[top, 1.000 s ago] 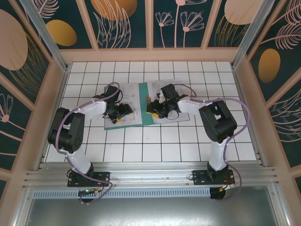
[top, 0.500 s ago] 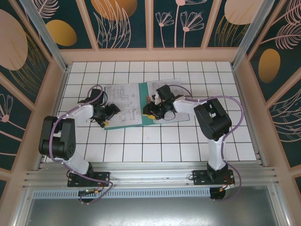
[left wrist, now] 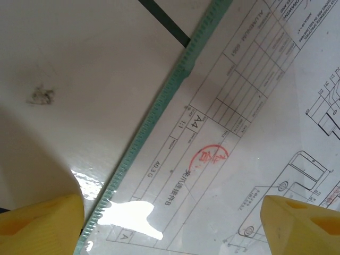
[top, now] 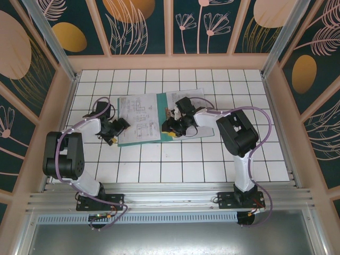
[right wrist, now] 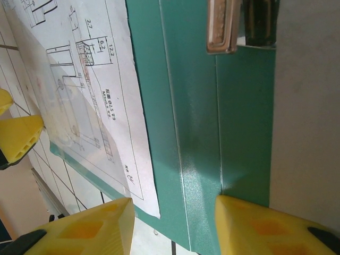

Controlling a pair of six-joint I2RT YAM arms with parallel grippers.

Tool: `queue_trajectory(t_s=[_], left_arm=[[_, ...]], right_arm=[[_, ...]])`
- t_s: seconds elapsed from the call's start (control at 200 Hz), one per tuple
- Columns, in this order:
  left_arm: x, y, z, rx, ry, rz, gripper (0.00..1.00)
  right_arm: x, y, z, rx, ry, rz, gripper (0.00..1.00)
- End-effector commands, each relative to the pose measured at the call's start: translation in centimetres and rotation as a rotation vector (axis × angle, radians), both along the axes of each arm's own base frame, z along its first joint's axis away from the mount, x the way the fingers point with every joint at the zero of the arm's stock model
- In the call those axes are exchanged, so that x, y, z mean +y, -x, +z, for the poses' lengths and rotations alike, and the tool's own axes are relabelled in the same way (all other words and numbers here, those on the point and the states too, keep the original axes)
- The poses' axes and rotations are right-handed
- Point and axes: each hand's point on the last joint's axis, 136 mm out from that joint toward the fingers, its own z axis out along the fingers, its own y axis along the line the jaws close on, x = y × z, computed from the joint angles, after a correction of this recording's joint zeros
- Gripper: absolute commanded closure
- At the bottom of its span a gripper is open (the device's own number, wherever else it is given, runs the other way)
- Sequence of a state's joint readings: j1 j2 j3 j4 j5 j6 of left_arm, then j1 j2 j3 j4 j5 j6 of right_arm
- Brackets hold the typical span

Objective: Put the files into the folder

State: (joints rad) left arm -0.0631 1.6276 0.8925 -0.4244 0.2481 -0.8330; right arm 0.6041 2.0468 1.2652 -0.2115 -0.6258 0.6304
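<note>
"Teal card, open and flat: that's the folder (right wrist: 191,138), lying on the table (top: 223,154) a little toward 12 o'clock from the middle. What's different from a second ago?"

"The left claw (top: 115,130). It was over the sheets (top: 139,112) on the folder's left leaf. Now it has backed off toward 9 o'clock and hangs at that leaf's outer edge. Its fingers (left wrist: 42,223) are spread wider than before, with nothing between them but the ribbed teal edge and a printed corner underneath."

"So it has let go?"

"I'd judge so. The sheets rest on the left leaf, lined up with it. From the left wrist they seem to lie under a glossy clear layer, with glare on it, so they look tucked in and not just laid on top."

"And the right claw (top: 172,127)?"

"It has barely shifted. It sits at the 6 o'clock end of the spine, half spread astride the fold, pinching nothing I can see. I can't tell whether the tips press on the card. The metal clip (right wrist: 223,26) lies beyond it, toward 12 o'clock."

"What does that mean for the job?"

"The left leaf is probably finished. A white sheet (top: 186,98) lies on the 3 o'clock side of the spine, partly under the right arm, and I can't tell whether it is tucked in or loose. If it's loose, it likely goes in next, and the freed left claw is well placed at the outer edge to help."
</note>
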Motion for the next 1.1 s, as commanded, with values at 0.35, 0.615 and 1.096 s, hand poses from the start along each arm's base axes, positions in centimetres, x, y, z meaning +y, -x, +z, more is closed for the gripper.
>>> queue_trajectory(t_s=[0.35,0.615,1.096], left_arm=[[-0.1,1.2,-1.5,0.081,-0.004,-0.07,0.16],[-2.7,2.5,-2.2,0.117,0.06,-0.12,0.17],[-6.8,1.5,-0.9,0.046,0.154,-0.215,0.22]], right_arm=[[-1.8,1.9,-3.9,0.105,0.134,-0.006,0.55],[-1.8,1.9,-4.0,0.111,0.132,-0.011,0.54],[-1.8,1.9,-3.9,0.117,0.123,-0.01,0.55]])
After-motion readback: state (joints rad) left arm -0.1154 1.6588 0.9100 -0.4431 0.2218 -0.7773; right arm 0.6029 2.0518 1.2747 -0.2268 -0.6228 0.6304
